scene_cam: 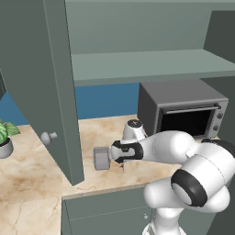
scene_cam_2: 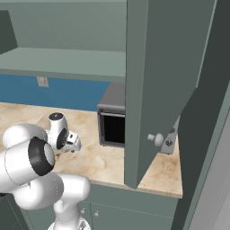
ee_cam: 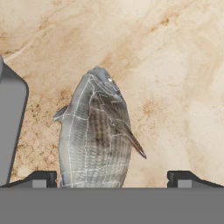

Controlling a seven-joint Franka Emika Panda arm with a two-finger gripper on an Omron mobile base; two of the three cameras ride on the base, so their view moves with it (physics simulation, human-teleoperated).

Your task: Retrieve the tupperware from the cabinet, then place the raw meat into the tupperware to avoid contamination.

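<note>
The raw meat (ee_cam: 96,135), a grey scaly fish, lies on the marble counter (ee_cam: 175,65) directly under my gripper (ee_cam: 113,180). The gripper is open; its fingertips (ee_cam: 41,179) stand on either side of the fish's tail end, the left one close to it and the right one well apart. The tupperware (scene_cam: 101,158), a small pale grey box, sits on the counter just left of my wrist (scene_cam: 123,151); its rounded corner shows as the tupperware (ee_cam: 11,127) at the hand view's left edge. Above, the cabinet (scene_cam: 151,64) stands open with a bare shelf.
The cabinet's left door (scene_cam: 41,92) hangs open over the counter, close to the tupperware. The right door (scene_cam_2: 157,90) swings out in front of the dark microwave (scene_cam: 183,108). A potted plant (scene_cam: 4,137) stands at the far left. The counter's front edge (scene_cam: 105,190) is near.
</note>
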